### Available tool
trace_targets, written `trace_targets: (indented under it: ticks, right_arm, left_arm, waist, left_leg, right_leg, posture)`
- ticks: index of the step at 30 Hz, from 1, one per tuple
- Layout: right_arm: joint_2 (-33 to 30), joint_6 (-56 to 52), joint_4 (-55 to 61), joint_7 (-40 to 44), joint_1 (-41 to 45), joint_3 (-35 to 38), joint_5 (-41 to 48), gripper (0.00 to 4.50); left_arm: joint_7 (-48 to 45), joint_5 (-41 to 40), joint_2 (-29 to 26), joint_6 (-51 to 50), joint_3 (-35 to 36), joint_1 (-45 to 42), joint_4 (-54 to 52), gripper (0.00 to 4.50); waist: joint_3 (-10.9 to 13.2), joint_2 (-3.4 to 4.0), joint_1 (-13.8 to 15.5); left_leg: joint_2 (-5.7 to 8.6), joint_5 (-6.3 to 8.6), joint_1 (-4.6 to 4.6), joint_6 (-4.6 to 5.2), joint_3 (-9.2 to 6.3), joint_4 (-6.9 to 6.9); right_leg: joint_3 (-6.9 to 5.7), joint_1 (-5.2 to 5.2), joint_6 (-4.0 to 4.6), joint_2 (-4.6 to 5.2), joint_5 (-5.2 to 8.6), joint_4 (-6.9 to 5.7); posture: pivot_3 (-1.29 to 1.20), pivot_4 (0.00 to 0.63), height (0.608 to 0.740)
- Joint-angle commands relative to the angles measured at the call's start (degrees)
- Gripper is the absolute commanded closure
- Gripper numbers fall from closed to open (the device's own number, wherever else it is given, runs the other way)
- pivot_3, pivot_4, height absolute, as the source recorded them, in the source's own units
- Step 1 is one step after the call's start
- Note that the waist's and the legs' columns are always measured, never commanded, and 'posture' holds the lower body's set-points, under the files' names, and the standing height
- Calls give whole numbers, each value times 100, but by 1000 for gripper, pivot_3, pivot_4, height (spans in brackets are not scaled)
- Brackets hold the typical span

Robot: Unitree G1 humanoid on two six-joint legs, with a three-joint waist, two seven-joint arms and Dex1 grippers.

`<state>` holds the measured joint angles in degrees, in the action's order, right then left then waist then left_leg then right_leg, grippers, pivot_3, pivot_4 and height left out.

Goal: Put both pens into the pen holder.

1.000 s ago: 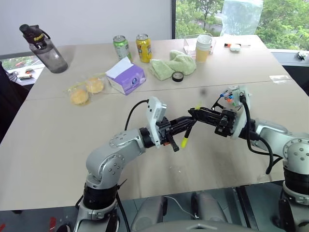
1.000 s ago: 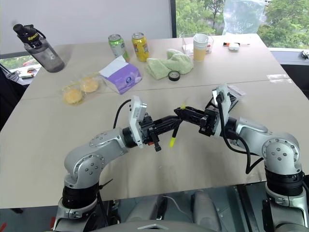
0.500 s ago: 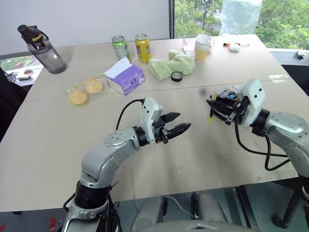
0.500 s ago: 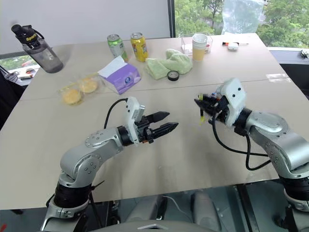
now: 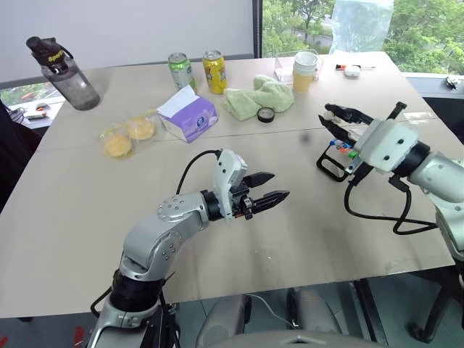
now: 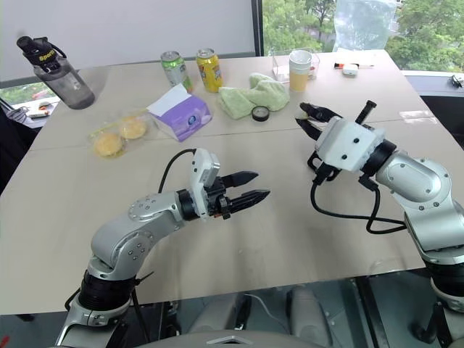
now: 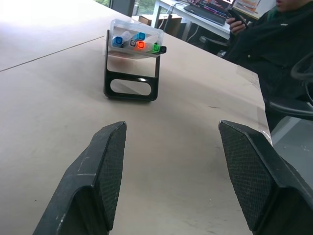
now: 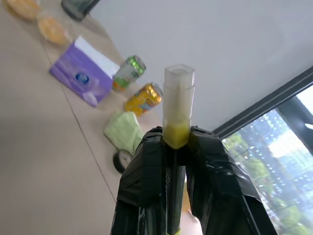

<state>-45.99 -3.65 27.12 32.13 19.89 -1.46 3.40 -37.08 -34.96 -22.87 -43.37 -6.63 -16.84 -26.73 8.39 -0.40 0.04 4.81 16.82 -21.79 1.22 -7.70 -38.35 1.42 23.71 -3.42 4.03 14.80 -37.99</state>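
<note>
One pen [image 8: 178,105], yellow-ended with a clear cap, is clamped between the fingers of the right gripper [image 6: 312,119], which is raised above the table [image 5: 87,217] over the pen holder [image 5: 335,156]. One pen holder stands on the table just under that gripper; the left wrist view shows five coloured tips in it: two blue, one dark, one orange, one green. The left gripper [image 5: 268,187] hangs over bare tabletop, jaws spread and empty, well apart from the holder. Also counted at the far side: two cans [image 5: 198,71], one purple tissue box [image 5: 188,114], one water bottle [image 5: 64,69], one green cloth [image 5: 259,98].
</note>
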Motion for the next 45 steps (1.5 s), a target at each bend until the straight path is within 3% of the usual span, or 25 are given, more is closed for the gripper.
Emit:
trace_targets:
  ticks: [1,27,28,31,35,45]
  right_arm:
    - [-20,500,-29,57,-156,116,-323,4381]
    - [364,1935,-1785,-84,-391,268,-846,4381]
    - [377,1998,-1849,-87,-375,265,-837,3351]
    - [433,2089,-2005,-114,-312,278,-815,2162]
    - [471,2137,-2176,-177,-215,315,-857,165]
    - [492,2154,-2226,-211,-174,397,-832,74]
  left_arm:
    - [-69,31,-43,181,11,-63,-82,1443]
    - [-45,218,-232,336,10,8,-172,1443]
    - [-43,225,-239,340,4,11,-177,1412]
    - [-41,249,-254,357,-11,15,-180,1412]
    - [-39,300,-257,403,-28,1,-143,1412]
    - [-46,343,-194,456,-37,-8,-111,1412]
  waist:
    - [0,0,0]
    - [0,0,-54]
    - [0,0,-55]
    - [0,0,-61]
    - [0,0,-63]
    - [0,0,-64]
  left_leg:
    - [0,0,1,0,0,0]
    - [0,0,5,0,3,0]
    - [0,0,5,0,3,0]
    - [0,0,5,0,4,0]
    - [0,0,5,0,4,0]
    - [0,0,5,0,4,0]
  right_leg:
    - [1,0,0,0,0,-1]
    - [5,-1,0,-2,0,-3]
    - [5,-1,0,-1,0,-3]
    - [5,-1,0,-2,0,-3]
    - [5,-1,0,-2,0,-4]
    - [6,-1,0,-2,0,-5]
  posture:
    - [0,150,740]
    - [0,150,740]
    - [0,150,740]
    - [0,150,740]
    - [0,150,740]
    - [0,150,740]
